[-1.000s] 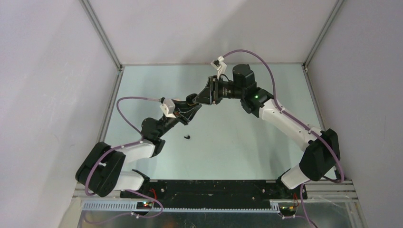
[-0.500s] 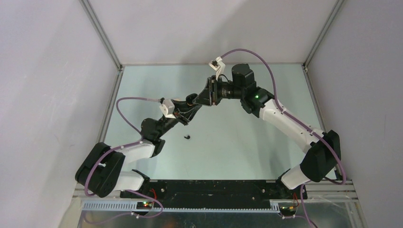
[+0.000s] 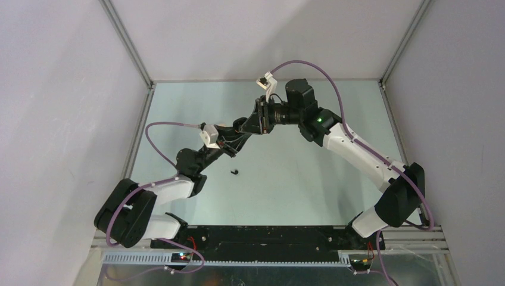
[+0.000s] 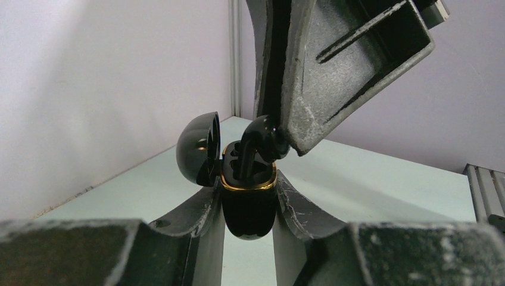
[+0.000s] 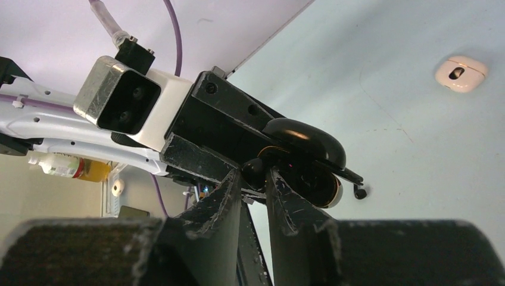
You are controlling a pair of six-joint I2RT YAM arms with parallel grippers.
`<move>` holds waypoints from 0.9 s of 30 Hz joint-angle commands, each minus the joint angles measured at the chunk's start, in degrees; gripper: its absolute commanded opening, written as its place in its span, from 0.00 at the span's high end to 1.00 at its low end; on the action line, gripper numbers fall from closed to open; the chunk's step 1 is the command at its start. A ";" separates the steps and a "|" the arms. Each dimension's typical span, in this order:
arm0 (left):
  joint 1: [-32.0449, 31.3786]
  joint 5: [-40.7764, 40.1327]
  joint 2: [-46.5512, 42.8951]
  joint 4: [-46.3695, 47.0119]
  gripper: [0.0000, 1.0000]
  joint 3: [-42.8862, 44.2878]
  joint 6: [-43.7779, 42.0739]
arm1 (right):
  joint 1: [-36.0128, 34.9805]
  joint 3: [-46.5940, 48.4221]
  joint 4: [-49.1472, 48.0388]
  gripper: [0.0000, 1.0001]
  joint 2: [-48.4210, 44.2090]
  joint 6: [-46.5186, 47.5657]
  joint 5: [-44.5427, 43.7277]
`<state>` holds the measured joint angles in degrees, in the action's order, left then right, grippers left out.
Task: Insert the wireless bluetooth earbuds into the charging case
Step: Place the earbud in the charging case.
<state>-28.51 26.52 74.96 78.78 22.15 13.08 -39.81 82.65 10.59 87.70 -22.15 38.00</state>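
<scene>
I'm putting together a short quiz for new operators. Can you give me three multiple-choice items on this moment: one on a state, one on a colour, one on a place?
1. How is the lid of the black case?
A. Shut
B. Taken off and lying on the table
C. Hinged open

2. What colour is the rim of the case's opening?
A. Silver
B. Gold
C. Red

3. Where is the loose black earbud?
A. On the table, apart from both arms
B. Inside the black case
C. On top of the lid

Answers:
1 C, the lid stands swung back while the left gripper clamps the case.
2 B, the band round the opening gleams gold.
3 A, it lies alone on the bare surface.
</scene>
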 commanded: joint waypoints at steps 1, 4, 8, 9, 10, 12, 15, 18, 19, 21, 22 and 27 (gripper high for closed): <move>-0.31 1.05 -0.59 2.81 1.00 0.52 0.12 | -0.42 2.92 0.99 0.74 0.20 1.77 -2.07; -0.32 1.41 -0.62 2.74 1.00 0.52 -0.10 | -0.37 3.43 1.69 0.73 0.57 2.08 -3.31; -0.59 2.12 -0.59 2.70 1.00 0.52 -0.29 | -0.43 4.38 2.18 0.72 1.14 2.11 -3.28; -0.72 2.21 -0.51 2.74 1.00 0.52 -0.32 | -0.44 4.55 2.36 0.72 1.19 2.11 -3.33; -0.78 2.46 -0.51 2.83 1.00 0.52 -0.33 | -0.44 4.78 2.52 0.72 1.25 2.22 -3.42; -0.98 2.80 -0.47 2.86 1.00 0.48 -0.40 | -0.44 5.06 2.83 0.72 1.40 2.28 -3.53; -1.17 3.12 -0.34 2.91 1.00 0.52 -0.65 | -0.51 5.44 2.95 0.72 1.61 2.29 -3.53; -1.29 3.39 -0.48 2.92 1.00 0.52 -0.69 | -0.59 5.54 3.16 0.71 1.65 2.48 -3.62; -1.35 3.43 -0.54 2.94 1.00 0.52 -0.69 | -0.60 5.40 3.19 0.71 1.59 2.52 -3.63; -1.35 3.49 -0.64 2.95 1.00 0.52 -0.69 | -0.60 5.34 3.17 0.71 1.59 2.70 -3.79; -1.36 3.51 -0.61 2.95 1.00 0.52 -0.69 | -0.70 5.38 3.16 0.71 1.60 2.71 -3.76; -1.37 3.54 -0.72 3.10 1.00 0.46 -0.69 | -1.05 5.75 3.64 0.71 1.74 3.17 -3.63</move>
<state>-29.36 29.12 74.98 78.78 22.15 13.04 -40.34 85.86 14.35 88.90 -20.60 34.94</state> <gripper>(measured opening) 0.331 0.287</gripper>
